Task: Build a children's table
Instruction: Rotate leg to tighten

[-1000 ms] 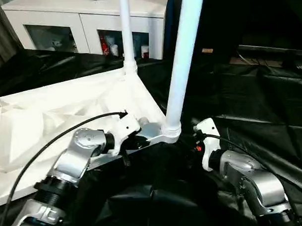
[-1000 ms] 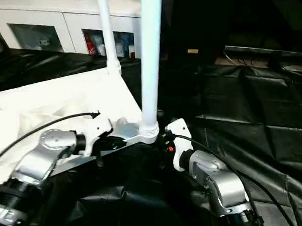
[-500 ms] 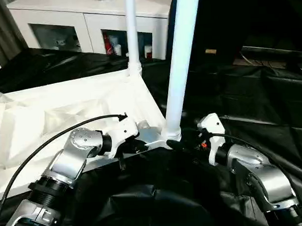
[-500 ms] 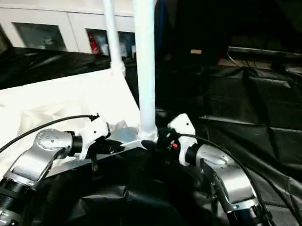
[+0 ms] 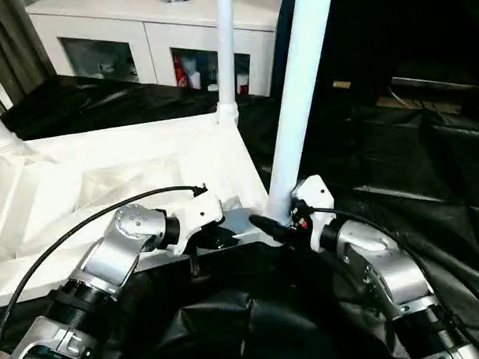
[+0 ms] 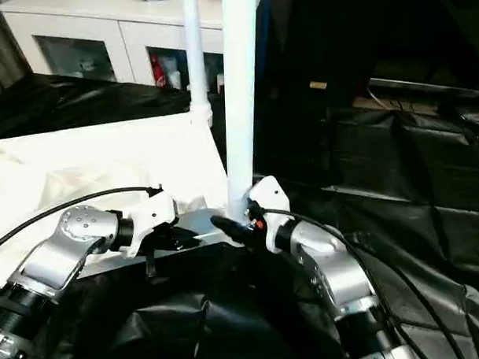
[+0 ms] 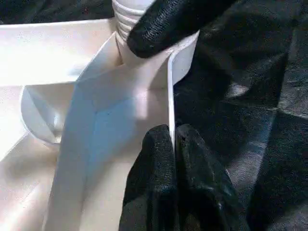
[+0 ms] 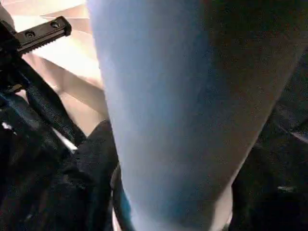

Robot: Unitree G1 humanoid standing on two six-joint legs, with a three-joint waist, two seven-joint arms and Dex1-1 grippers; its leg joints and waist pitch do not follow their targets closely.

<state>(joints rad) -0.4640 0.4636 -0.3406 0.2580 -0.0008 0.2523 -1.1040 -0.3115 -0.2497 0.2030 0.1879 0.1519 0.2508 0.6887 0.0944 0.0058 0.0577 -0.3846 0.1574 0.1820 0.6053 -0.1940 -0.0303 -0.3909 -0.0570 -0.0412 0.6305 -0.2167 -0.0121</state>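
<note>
The children's table lies upside down, its white ribbed underside (image 5: 106, 176) facing up. A white leg (image 5: 300, 106) stands in the near right corner socket, a second leg (image 5: 225, 54) in the far right corner, and a third (image 5: 0, 137) at the far left. My left gripper (image 5: 226, 237) is shut on the table's near rim (image 7: 169, 96), just beside that socket. My right gripper (image 5: 279, 219) is open, astride the base of the near leg (image 8: 163, 110). One of its black fingers (image 7: 163, 24) lies against the leg's ribbed collar.
Crumpled black sheeting (image 5: 396, 142) covers the ground around the table and under both forearms. A white glass-door cabinet (image 5: 156, 41) stands behind. A black cable (image 5: 83, 220) arcs over my left forearm.
My right gripper has moved left from beside the corner to the near leg's base, and its jaws have narrowed a little. The left gripper keeps its hold on the rim. The camera has shifted.
</note>
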